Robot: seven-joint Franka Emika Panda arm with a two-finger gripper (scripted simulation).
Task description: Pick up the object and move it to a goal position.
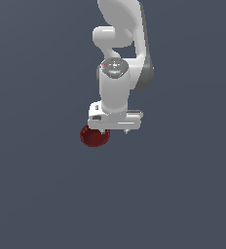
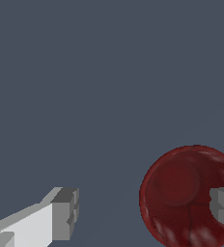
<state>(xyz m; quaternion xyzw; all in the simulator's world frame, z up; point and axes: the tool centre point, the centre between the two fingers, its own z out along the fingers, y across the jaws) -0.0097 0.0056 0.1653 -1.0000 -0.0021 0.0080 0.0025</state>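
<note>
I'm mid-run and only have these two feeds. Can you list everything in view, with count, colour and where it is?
bowl: one, dark red and glossy, on the grey surface, under the end of the hand toward the exterior view's left; in the wrist view one finger overlaps its rim.
surface: one, plain dark grey, fills the background of both views.
arm: one, white with grey joints, reaching down from the top of the exterior view.
hand: one, white, fingers grey-tipped and spread apart, centred beside the bowl, not over it.
</note>
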